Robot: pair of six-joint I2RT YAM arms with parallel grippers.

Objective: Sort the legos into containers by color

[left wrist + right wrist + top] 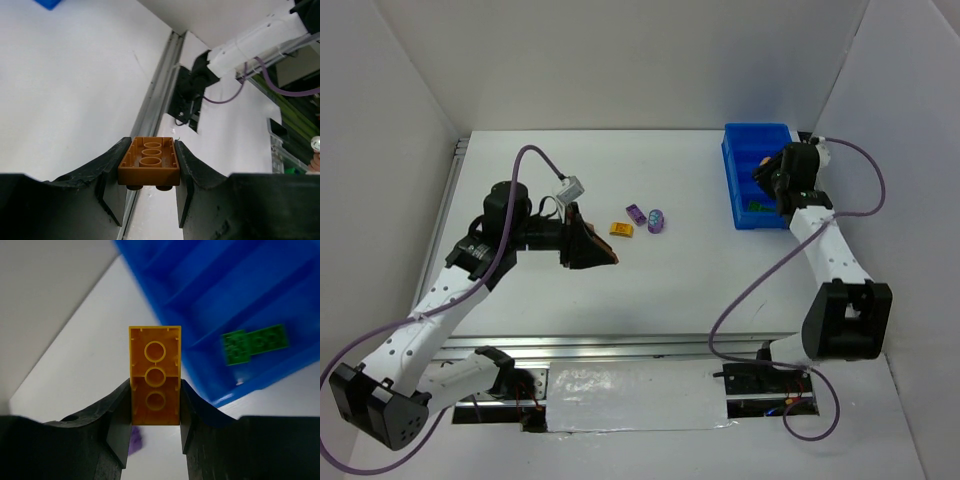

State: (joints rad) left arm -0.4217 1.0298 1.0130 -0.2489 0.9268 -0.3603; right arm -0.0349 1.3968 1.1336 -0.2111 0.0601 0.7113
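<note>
The left claw (149, 172) is clamped on a brown brick (149, 161), whose hollow underside faces the wrist camera. It is held over the left half of the worktop (570, 170). The right claw (155, 412) is clamped on a yellow-orange brick (155, 375) over the blue tray (215, 285), at the worktop's far right. 2 green bricks (252, 343) lie touching in the tray's end compartment nearest the arms. A loose yellow brick (622, 229) and 2 purple bricks (656, 220) lie close together mid-worktop.

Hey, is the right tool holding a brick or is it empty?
Holding one: the right tool has a yellow-orange brick clamped between its fingers, hollow underside toward the wrist camera.
</note>
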